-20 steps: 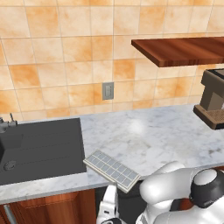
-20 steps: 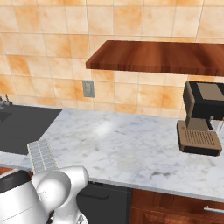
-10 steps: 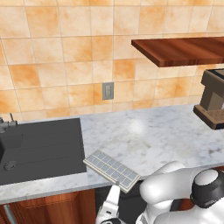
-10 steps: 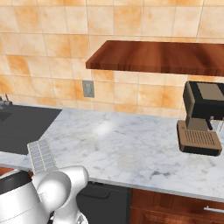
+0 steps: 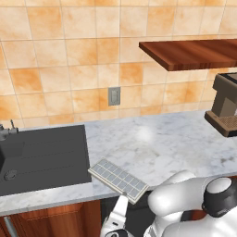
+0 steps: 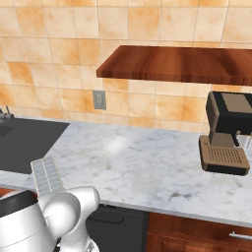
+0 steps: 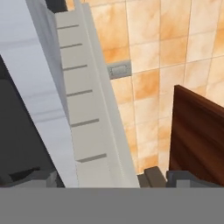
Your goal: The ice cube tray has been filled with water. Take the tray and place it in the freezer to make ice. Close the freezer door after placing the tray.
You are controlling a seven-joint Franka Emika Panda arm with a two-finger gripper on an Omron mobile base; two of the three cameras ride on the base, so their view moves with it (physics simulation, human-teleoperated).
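Note:
The ice cube tray (image 5: 118, 179) lies flat on the marble counter (image 5: 157, 143), with its near corner jutting over the front edge beside the sink. In the right base view the tray (image 6: 47, 174) shows just behind my arm's white elbow. My gripper (image 5: 119, 214) sits low, at the tray's height in front of its near edge, with one finger above it and one below. In the hand view the tray (image 7: 85, 109) runs up between my two dark fingertips (image 7: 30, 177), seen from the side. The jaws stand wide apart and hold nothing. The freezer and the freezer door are out of view.
A dark sink (image 5: 41, 157) with a faucet (image 5: 7, 132) lies left of the tray. A coffee machine (image 6: 226, 133) stands at the right under a wooden shelf (image 6: 182, 64). A wall outlet (image 5: 114, 96) is on the tiles. A dark appliance front (image 6: 118, 229) is below the counter.
My hand has edged a little to the right and in around the tray's near edge. The tray has not moved and the jaws are as wide as before.

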